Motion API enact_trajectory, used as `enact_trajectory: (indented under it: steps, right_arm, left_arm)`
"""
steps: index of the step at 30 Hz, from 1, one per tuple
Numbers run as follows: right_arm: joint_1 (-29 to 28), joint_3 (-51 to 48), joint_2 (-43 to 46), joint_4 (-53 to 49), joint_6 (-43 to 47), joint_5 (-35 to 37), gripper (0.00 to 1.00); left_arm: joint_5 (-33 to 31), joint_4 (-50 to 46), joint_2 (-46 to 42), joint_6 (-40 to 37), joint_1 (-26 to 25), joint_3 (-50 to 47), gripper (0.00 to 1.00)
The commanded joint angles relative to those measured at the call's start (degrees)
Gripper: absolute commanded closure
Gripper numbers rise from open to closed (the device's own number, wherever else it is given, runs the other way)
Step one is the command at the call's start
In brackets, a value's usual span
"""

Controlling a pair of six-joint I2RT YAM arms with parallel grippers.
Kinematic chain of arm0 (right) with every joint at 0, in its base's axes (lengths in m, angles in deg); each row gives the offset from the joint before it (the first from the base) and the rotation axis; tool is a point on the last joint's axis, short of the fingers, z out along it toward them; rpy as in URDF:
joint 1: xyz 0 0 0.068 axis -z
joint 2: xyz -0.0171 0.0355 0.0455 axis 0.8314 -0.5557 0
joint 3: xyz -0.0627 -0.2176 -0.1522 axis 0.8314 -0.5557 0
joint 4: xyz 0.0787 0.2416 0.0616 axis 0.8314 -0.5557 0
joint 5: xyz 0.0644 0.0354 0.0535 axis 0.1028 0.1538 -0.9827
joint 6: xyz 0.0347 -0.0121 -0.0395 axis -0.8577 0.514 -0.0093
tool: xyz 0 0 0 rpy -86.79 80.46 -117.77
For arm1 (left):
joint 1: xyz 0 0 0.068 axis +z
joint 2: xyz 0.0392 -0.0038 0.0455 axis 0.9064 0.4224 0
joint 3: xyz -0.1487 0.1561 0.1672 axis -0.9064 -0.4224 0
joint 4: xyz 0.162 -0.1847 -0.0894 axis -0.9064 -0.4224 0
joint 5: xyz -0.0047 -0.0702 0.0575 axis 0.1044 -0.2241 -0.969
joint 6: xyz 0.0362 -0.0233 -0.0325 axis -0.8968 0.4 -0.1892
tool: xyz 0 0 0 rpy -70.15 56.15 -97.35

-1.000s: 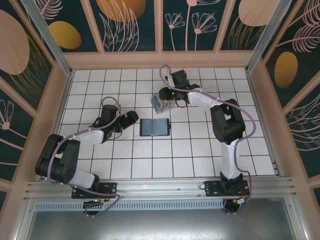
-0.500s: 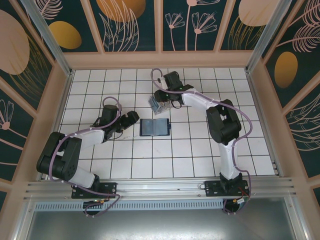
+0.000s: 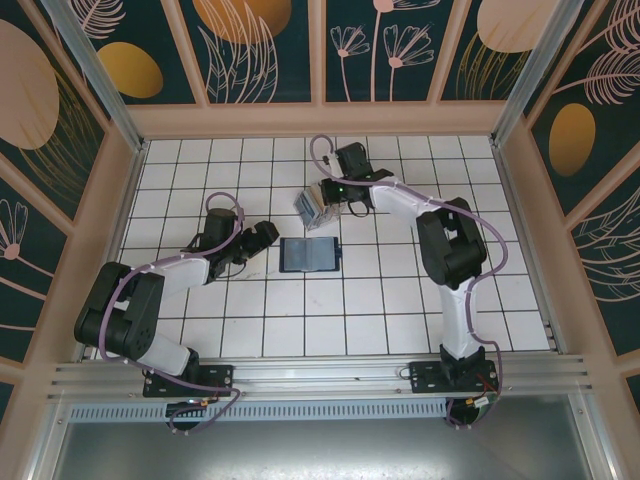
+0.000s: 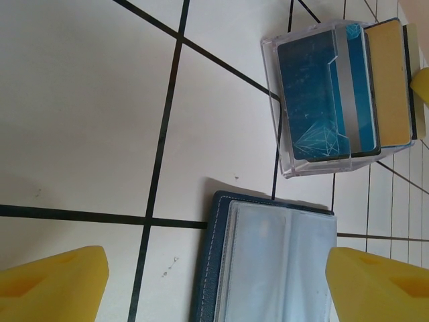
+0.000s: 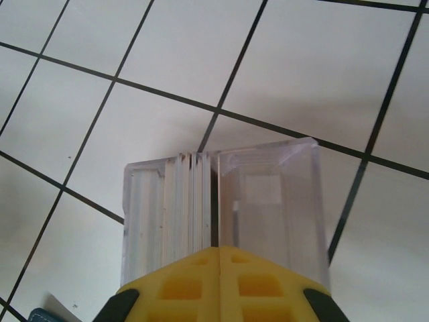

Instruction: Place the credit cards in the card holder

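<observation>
The clear card holder (image 4: 289, 164) stands on the white tiles with the credit cards upright in its slots: a blue card (image 4: 312, 94), one with a silver stripe (image 4: 355, 87) and a tan-gold one (image 4: 389, 87). From the right wrist the cards (image 5: 191, 201) show edge-on in the left half of the card holder (image 5: 271, 201). My right gripper (image 5: 220, 251) sits shut right above the holder, its yellow fingers pressed together. My left gripper (image 4: 214, 288) is open, low over the tiles just left of a dark blue wallet (image 4: 214, 261). From above, the holder (image 3: 311, 208) is beside my right gripper (image 3: 330, 197).
The open blue wallet (image 3: 308, 254) lies flat one tile nearer than the holder, its clear sleeves (image 4: 288, 268) facing up. My left gripper (image 3: 262, 237) rests to its left. Wooden walls (image 3: 320, 120) fence in the tiled floor.
My right gripper has closed its jaws over the holder after swinging slightly left and back. The holder has shifted slightly to the left. The left arm has stayed put.
</observation>
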Motion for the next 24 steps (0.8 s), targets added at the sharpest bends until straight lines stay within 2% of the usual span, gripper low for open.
enact_trajectory:
  steps: [1, 6, 12, 18, 20, 24]
  right_arm:
    - [0.29, -1.14, 3.33, 0.83, -0.54, -1.19, 0.99]
    - [0.42, -3.34, 6.19, 2.4, -0.09, -0.2, 1.0]
    - [1.34, -6.04, 10.29, 3.55, -0.51, -0.13, 1.0]
    - [1.6, -9.98, 15.25, 5.59, -2.5, 0.62, 1.0]
    - [1.61, -11.02, 17.04, 6.1, -3.24, 0.26, 1.0]
    - [1.51, -13.74, 20.69, 7.51, -5.96, -2.06, 1.0]
  left_arm:
    - [0.99, 1.1, 0.36, 0.78, 0.29, 0.73, 0.15]
    - [1.72, 0.8, -0.02, 1.16, 0.25, 0.96, 0.16]
    - [1.63, -5.85, -3.02, -1.98, 0.29, 4.2, 0.15]
    - [2.17, -6.26, -5.34, -1.66, 0.29, 4.78, 0.14]
    - [4.36, -4.3, -5.27, -0.34, 0.27, 4.59, 0.14]
    - [12.79, 3.66, -3.69, 5.04, 0.24, 4.89, 0.15]
